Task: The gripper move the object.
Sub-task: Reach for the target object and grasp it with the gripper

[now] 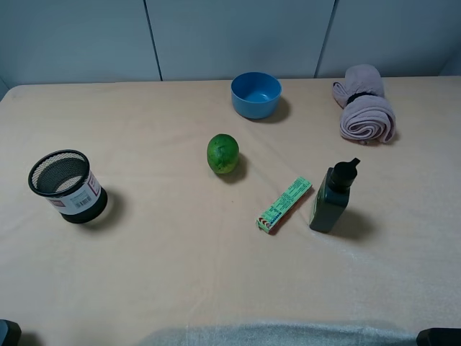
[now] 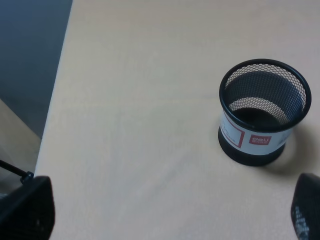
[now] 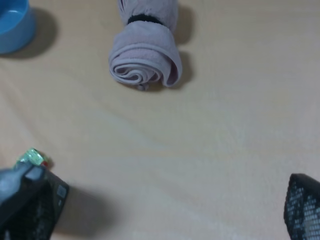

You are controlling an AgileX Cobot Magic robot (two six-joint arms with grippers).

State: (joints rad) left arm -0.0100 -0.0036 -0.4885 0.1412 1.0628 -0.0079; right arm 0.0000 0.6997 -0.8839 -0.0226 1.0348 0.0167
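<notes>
Several objects lie apart on the beige table: a black mesh cup, a green fruit, a blue bowl, a rolled grey towel, a green pack and a dark green pump bottle. My left gripper is open and empty, with the mesh cup a short way ahead of it. My right gripper is open and empty, with the bottle off to one side and the towel further ahead. Both arms only show at the bottom corners of the high view.
The table's left edge runs close to my left gripper, with a drop to a dark floor beyond it. A grey wall stands behind the table's far edge. The bowl's rim shows in the right wrist view.
</notes>
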